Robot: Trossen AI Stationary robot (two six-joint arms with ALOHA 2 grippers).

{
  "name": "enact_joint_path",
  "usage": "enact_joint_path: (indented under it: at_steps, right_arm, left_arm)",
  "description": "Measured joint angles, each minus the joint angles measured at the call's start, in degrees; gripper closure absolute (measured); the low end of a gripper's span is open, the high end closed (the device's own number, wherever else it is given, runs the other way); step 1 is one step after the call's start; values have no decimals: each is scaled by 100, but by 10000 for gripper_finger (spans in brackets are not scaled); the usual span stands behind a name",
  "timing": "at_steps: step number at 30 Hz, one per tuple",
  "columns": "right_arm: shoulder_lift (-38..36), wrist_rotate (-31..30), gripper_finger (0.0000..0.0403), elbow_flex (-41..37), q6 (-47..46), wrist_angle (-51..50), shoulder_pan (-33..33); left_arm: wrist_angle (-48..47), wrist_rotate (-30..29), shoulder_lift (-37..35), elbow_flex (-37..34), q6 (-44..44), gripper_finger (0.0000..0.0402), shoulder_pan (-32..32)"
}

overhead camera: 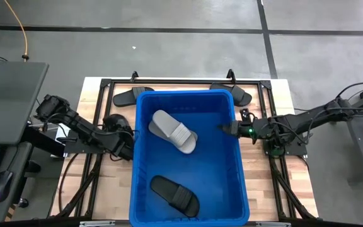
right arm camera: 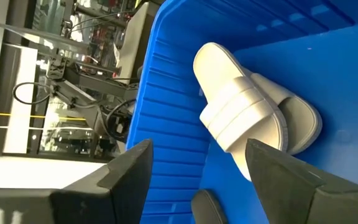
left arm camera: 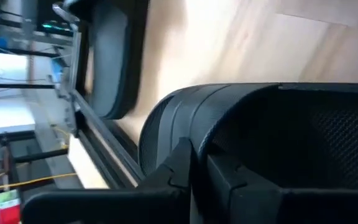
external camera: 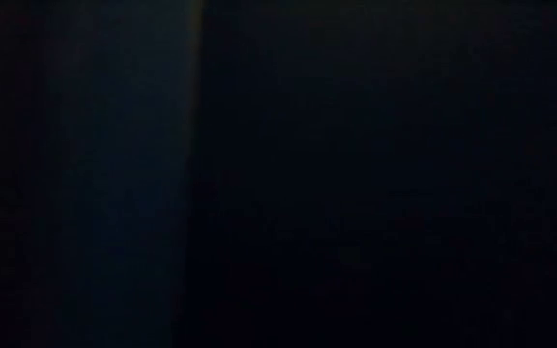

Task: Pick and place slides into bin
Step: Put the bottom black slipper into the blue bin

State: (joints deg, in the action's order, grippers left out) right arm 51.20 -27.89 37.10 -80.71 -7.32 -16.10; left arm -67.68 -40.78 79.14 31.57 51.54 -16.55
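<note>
The blue bin [overhead camera: 188, 104] stands mid-table and holds two light grey slides [overhead camera: 172, 130] and a black slide [overhead camera: 175, 193]. Just left of the bin, a black slide [overhead camera: 114, 122] lies on the wood, and my left gripper [overhead camera: 122, 139] is shut on it. My right gripper [overhead camera: 224, 128] hangs open over the bin's right rim; its wrist view shows the grey slides [right arm camera: 247, 112] beyond its fingertips [right arm camera: 197, 180]. Two more black slides [overhead camera: 131, 96] [overhead camera: 235, 93] lie on the table behind the bin. The low view is dark. My left gripper pinches a curved black edge of the slide [left arm camera: 194, 134] between its two fingers [left arm camera: 180, 163], seemingly the strap's rim. The fingers slant down at it from the table's left. Whether the slide is clear of the table, I cannot tell.
A black metal frame [overhead camera: 99, 88] runs around the tabletop, close to the slides at the back. The bin's tall walls [right arm camera: 166, 93] stand between the two grippers. Bare wood [overhead camera: 74, 170] lies left of the bin toward the near edge.
</note>
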Motion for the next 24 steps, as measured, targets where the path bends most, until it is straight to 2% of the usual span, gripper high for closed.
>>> enact_joint_path:
  at_steps: [8,15,18,24]
  right_arm:
    - [-6,-162,155,9,-2,-77,-26]
    - [-9,-115,155,20,256,-135,-21]
    - [-9,-155,155,20,301,-172,-23]
    - [-9,-132,155,17,403,-189,-23]
  left_arm:
    - [145,73,-206,433,-189,397,-565]
    - [-13,977,-227,722,-1347,399,-1262]
    - [-49,1090,-226,899,-1603,400,-1513]
    - [49,1798,-232,1246,-2162,400,-2056]
